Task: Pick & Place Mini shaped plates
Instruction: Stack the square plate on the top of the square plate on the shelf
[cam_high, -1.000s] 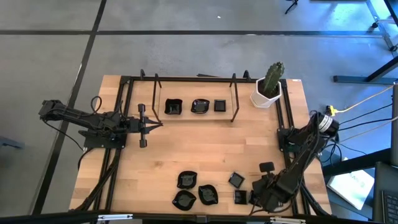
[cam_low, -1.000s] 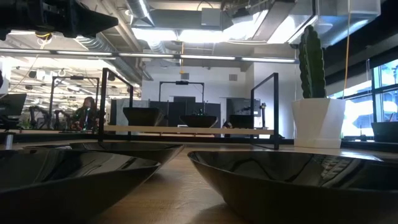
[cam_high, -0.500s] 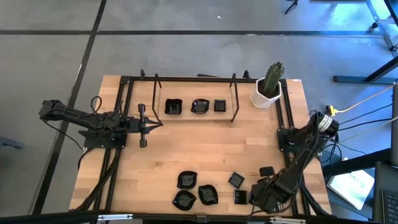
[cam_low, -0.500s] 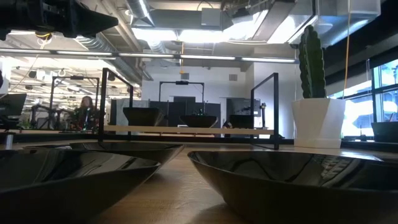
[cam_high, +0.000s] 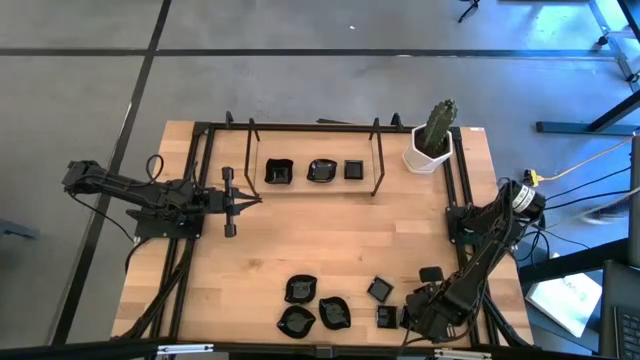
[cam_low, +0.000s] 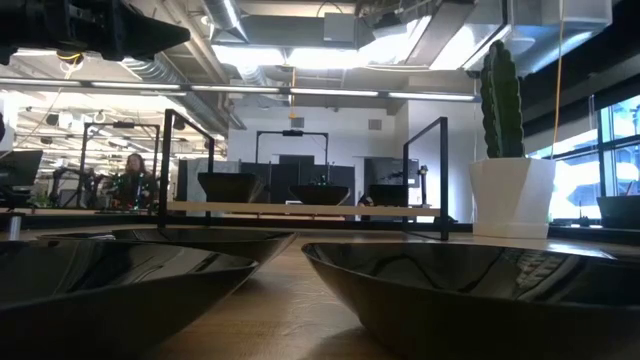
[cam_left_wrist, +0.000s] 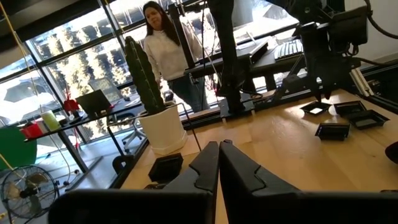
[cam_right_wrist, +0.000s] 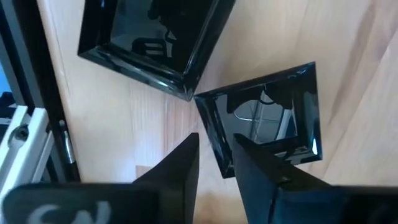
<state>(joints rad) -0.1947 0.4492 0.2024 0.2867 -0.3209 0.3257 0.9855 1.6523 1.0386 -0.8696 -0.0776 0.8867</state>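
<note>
On the raised rack (cam_high: 312, 190): 3 mini shaped plates (cam_high: 311, 171) in a row. Near table (cam_high: 330, 245) edge: 3 wavy-rimmed plates (cam_high: 300, 290) plus at least 3 small square plates (cam_high: 379, 290). 1 white pot with cactus (cam_high: 431, 140) at the far right corner. Left gripper (cam_high: 243, 201) stretched level over the table's left side, fingers pressed together, holding nothing. Right gripper (cam_right_wrist: 216, 158) bent low over the near right corner, fingers narrowly apart straddling the rim of 1 square plate (cam_right_wrist: 267, 118), second square plate (cam_right_wrist: 155, 37) just beside. No readable writing.
</note>
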